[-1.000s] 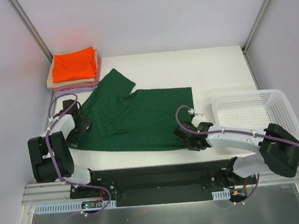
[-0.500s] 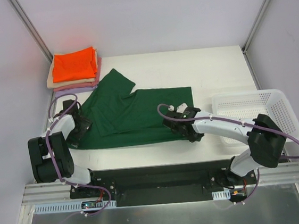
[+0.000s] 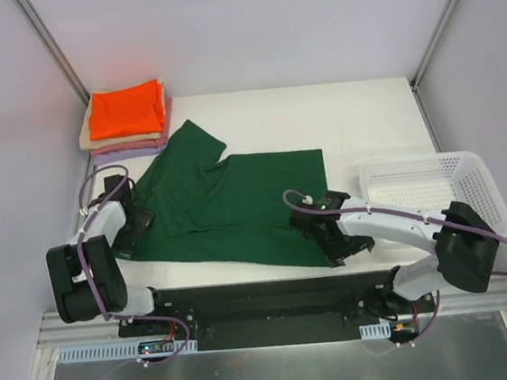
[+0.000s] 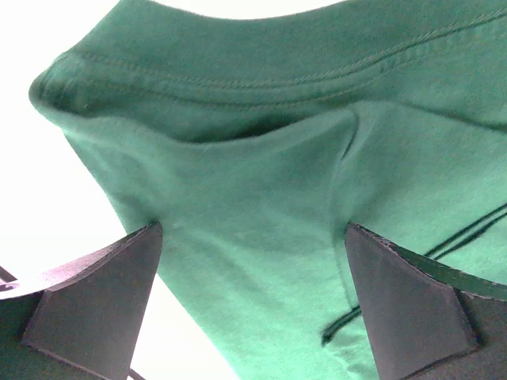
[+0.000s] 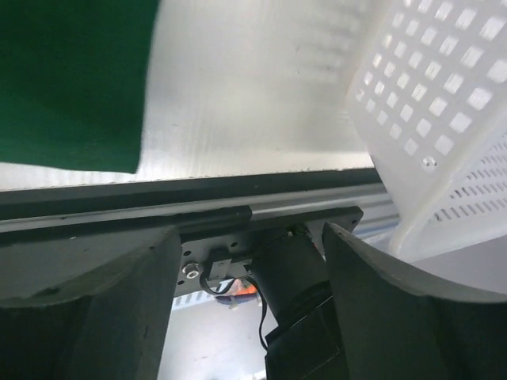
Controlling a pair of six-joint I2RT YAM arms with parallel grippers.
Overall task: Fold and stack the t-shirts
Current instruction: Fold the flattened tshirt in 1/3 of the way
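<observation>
The stack of folded t-shirts (image 3: 125,113) is sitting in the far-left corner of the tabletop (image 3: 346,117), with the orange one on top.

You are looking at the left gripper (image 3: 132,223) resting at the left end of the dark green t-shirt (image 3: 236,201), close to the left edge of the tabletop. Its jaws are standing fully apart and are clamping nothing. In the left wrist view, the stitched hem and a folded lip of green cloth are lying directly ahead of the opening, spanning the gap from one jaw to the other.

The dark green t-shirt is lying spread over the centre-left of the tabletop. Its long axis is running roughly left to right, along the near edge, and one sleeve is pointing toward the far-left corner and the stack.

The right gripper (image 3: 342,242) is sitting at the near-right corner of the shirt. Its jaws are parted and empty. In the right wrist view, the green cloth is lying up and to the left of them, clear of the gap.

The basket (image 3: 469,172) is standing just beside the right arm, at the right edge.

Judging by this layout, the left arm is better placed for the next grasp. The cloth is already facing its open jaws, so treat the left hem as the pick point.
</observation>
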